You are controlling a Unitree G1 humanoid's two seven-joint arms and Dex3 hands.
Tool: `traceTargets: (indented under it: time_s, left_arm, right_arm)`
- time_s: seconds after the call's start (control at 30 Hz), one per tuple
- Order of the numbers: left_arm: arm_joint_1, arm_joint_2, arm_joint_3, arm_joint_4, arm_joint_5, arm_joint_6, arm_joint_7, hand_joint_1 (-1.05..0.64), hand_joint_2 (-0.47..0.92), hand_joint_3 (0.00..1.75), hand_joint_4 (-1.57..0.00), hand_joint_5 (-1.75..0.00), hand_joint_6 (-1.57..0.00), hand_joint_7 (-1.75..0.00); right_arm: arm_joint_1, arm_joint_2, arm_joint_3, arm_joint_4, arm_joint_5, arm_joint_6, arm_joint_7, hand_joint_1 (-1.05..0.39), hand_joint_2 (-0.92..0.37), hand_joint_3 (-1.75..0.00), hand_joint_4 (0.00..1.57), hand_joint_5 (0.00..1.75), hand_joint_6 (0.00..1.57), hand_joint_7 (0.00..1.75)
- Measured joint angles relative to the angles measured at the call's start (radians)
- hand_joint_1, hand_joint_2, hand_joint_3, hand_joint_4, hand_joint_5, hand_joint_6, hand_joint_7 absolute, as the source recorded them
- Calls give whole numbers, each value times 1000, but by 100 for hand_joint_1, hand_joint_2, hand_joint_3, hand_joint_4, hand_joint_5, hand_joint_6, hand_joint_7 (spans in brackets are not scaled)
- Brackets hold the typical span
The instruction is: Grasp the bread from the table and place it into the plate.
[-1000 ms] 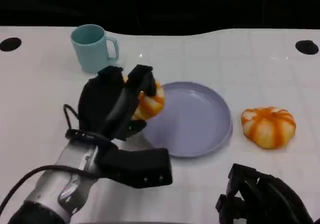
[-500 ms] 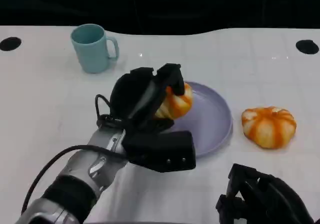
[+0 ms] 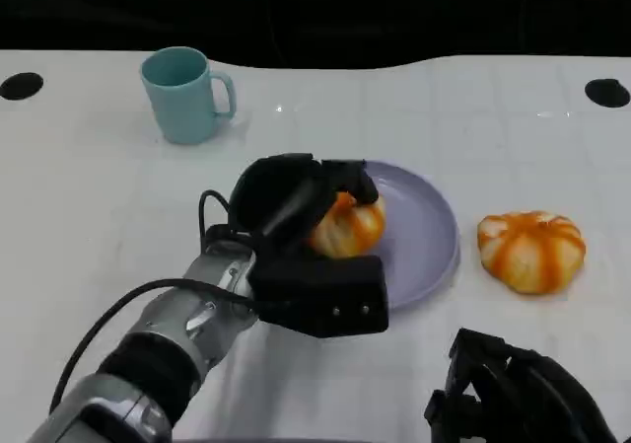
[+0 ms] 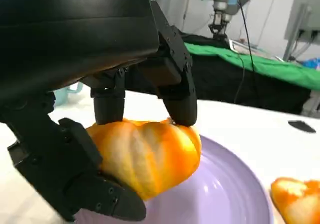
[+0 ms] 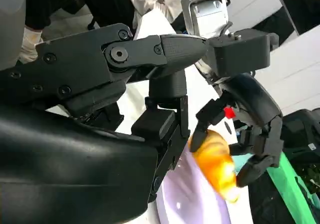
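The left hand (image 3: pixel 296 194) grips the bread (image 3: pixel 347 224) over the plate (image 3: pixel 424 228). A second bun (image 3: pixel 530 251) lies at the plate's three o'clock, a teal mug (image 3: pixel 184 95) at ten. I cannot tell how the right hand (image 3: pixel 513 394) is set.

A glazed, glossy orange crust is shown on the bread (image 3: pixel 347 228), gripped by the matt black plastic left hand (image 3: pixel 286 198). A smooth, satin lavender plate (image 3: pixel 424 236) and a smooth white table (image 3: pixel 89 186) are seen.

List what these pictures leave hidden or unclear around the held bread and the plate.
- Bread, head view: left hand covers its near side; contact with the plate is unclear.
- Plate, left wrist view: cut off by the frame edge.
- Right hand, head view: cropped; finger pose unreadable.
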Motion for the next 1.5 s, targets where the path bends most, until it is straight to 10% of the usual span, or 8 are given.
traceTargets:
  time_s: [0.23, 0.6, 1.1, 1.17, 1.37, 1.43, 1.47, 1.5]
  left_arm:
    - [0, 20, -17, -59, 8, 67, -148, -77, 92, 14, -16, -22, -17, 0]
    - [10, 85, -42, -215, 22, 149, -327, -94, 92, 23, -15, -18, -10, -1]
    - [221, 144, 72, -454, -111, 34, -321, -50, 92, 5, -61, -40, -51, -11]
    - [234, 145, 82, -468, -112, 22, -307, -49, 92, 8, -61, -85, -66, -15]
    - [315, 141, 137, -520, -156, -48, -234, -48, 92, 11, -70, -131, -86, -28]
    - [356, 139, 157, -548, -188, -66, -232, -48, 92, 11, -70, -145, -77, -60]
    - [374, 139, 167, -560, -203, -75, -232, -49, 92, 16, -67, -166, -58, -119]
    - [395, 139, 178, -575, -223, -86, -233, -49, 92, 16, -67, -166, -58, -119]
  right_arm:
    - [5, 0, 5, -20, 0, 1, -1, -74, -92, -21, 86, 161, 80, 138]
    - [8, 0, 6, -21, 7, 2, 0, -74, -92, -20, 87, 162, 80, 137]
    - [12, 2, 4, -23, 20, 15, 5, -73, -92, -18, 87, 161, 79, 136]
    - [13, 2, 3, -24, 21, 17, 6, -74, -92, -18, 88, 160, 80, 137]
    - [18, 0, -1, -27, 21, 17, 6, -73, -92, -18, 88, 160, 80, 137]
    - [20, 0, -1, -28, 22, 17, 6, -73, -92, -18, 88, 160, 80, 137]
    - [20, 0, -1, -29, 22, 18, 6, -73, -92, -19, 88, 160, 80, 137]
    - [21, 0, -1, -32, 22, 18, 5, -73, -92, -19, 88, 160, 80, 137]
